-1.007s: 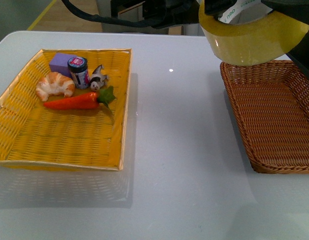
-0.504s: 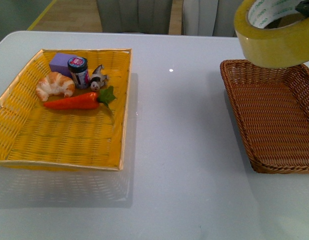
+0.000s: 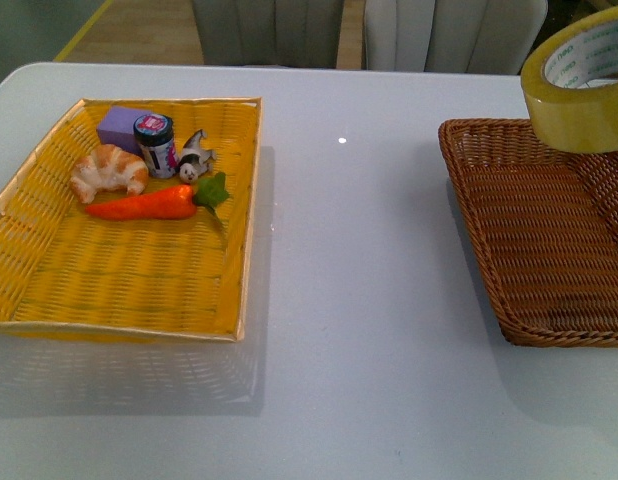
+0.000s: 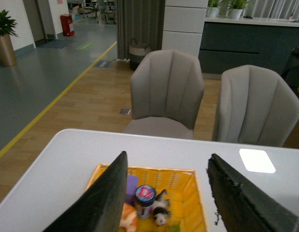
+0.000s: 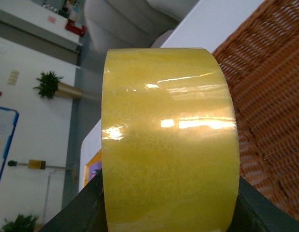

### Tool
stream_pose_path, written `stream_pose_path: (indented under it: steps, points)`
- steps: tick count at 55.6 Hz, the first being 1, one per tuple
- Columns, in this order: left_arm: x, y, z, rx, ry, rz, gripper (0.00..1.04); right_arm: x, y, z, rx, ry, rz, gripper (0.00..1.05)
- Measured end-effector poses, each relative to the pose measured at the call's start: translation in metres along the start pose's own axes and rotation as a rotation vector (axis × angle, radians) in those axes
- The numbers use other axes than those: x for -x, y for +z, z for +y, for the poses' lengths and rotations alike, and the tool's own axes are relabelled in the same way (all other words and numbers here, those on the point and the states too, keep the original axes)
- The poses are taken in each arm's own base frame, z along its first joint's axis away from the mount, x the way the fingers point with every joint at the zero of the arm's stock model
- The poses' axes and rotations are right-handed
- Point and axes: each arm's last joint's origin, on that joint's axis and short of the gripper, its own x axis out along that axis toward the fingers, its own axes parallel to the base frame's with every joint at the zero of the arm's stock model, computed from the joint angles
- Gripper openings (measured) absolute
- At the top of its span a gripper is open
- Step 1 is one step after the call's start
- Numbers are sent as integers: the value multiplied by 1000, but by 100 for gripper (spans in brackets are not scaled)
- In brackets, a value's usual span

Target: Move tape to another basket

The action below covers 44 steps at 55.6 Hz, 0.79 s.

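The tape point(image 3: 579, 92), a wide yellowish roll with a white printed core, hangs in the air at the front view's far right edge. It is over the far part of the dark brown wicker basket point(image 3: 479, 260). In the right wrist view my right gripper point(image 5: 169, 215) is shut on the tape point(image 5: 166, 130), with a dark finger on each side of the roll. The brown basket point(image 5: 273, 96) lies beyond it. My left gripper point(image 4: 166, 193) is open and empty, high above the yellow basket point(image 4: 190, 198). Neither arm shows in the front view.
The bright yellow woven tray point(image 3: 247, 250) on the left holds a croissant point(image 3: 109, 170), a carrot point(image 3: 149, 203), a small jar point(image 3: 156, 143), a purple block point(image 3: 122, 125) and a small black-and-white figure point(image 3: 194, 160). White table point(image 3: 359, 300) lies between the baskets. Chairs stand beyond the far edge.
The tape has moved right and slightly down, from above the brown basket's far left corner to over its far right part. The dark arm parts at the top have left the front view.
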Motion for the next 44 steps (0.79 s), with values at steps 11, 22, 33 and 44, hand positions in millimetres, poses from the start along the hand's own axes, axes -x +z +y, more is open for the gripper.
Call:
stream_pose_path:
  steps: [11,22,33,44]
  points:
    - [45,-30,41,-42,-4,25,15,-28,0,-18,-16,-48,16,47]
    - [68,-44,53,-47,2,18,2,-56,0,-41,-34,-133,3,47]
    - [84,-52,60,-48,-4,17,2,-82,-7,-59,-49,-184,21,47]
    - [97,-58,71,-50,9,16,2,-103,-16,-71,-57,-238,31,47]
